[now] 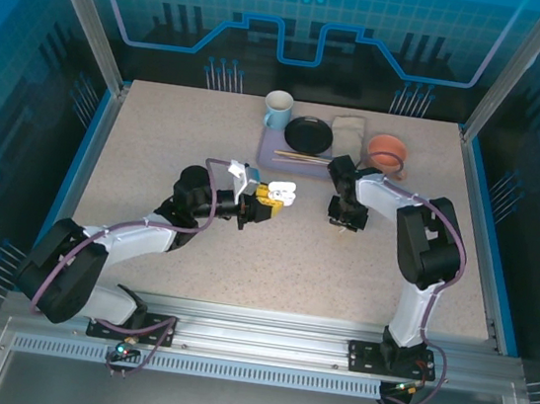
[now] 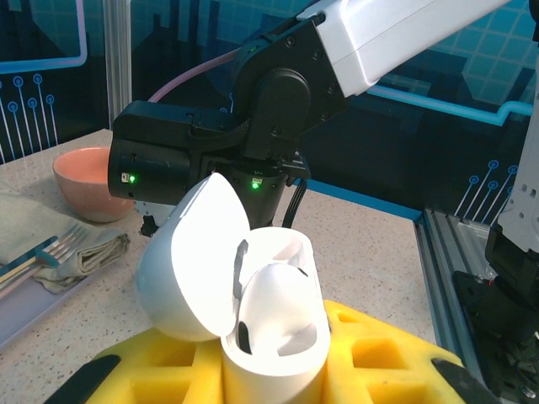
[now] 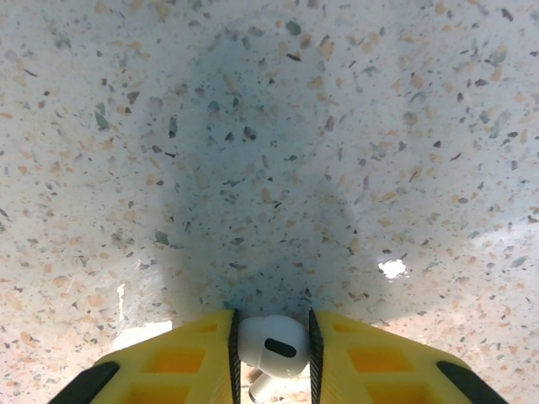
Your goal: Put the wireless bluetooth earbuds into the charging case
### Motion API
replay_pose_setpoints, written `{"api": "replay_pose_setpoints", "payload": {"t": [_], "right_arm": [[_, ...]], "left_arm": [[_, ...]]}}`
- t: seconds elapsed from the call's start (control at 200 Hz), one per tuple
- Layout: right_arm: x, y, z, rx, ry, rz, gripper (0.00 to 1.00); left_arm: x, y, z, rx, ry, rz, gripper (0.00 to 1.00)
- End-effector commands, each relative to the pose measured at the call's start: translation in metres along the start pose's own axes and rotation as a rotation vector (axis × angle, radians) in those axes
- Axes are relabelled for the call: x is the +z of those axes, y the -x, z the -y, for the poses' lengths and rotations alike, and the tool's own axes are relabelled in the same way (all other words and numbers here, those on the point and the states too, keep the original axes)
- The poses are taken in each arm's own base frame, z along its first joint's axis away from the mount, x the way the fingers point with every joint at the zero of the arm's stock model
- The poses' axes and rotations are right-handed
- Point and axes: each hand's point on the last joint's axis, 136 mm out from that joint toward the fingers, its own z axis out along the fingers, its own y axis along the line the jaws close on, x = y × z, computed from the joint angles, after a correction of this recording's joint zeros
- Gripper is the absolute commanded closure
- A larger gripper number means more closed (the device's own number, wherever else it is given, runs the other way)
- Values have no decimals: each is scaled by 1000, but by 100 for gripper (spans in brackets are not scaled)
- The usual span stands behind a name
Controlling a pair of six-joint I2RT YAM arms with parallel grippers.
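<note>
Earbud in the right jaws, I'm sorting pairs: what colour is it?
White earbud, best seen in the right wrist view.

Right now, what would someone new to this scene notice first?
An open white charging case sits clamped between the yellow fingers of the left gripper, mid-table. To the case's right, the right gripper pinches a white earbud above the speckled table.

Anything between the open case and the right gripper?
Bare speckled tabletop, seen in the top view, between the charging case and the right gripper holding a white earbud.
</note>
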Motion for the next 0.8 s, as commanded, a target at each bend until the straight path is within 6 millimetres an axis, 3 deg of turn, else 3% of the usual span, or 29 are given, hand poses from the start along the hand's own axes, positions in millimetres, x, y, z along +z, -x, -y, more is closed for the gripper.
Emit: {"api": "replay_pose_setpoints", "payload": {"t": [0.0, 0.21, 0.415, 0.795], "right_arm": [[-9, 2, 20, 41, -31, 21, 75], [-36, 10, 17, 33, 19, 99, 75], [-77, 18, 4, 6, 109, 207, 75], [-213, 25, -35, -117, 390, 520, 73]], "left_arm": [[3, 15, 0, 37, -6, 35, 100], [4, 12, -2, 34, 0, 32, 100], [6, 7, -6, 21, 9, 21, 100], [14, 2, -15, -5, 11, 20, 100]]}}
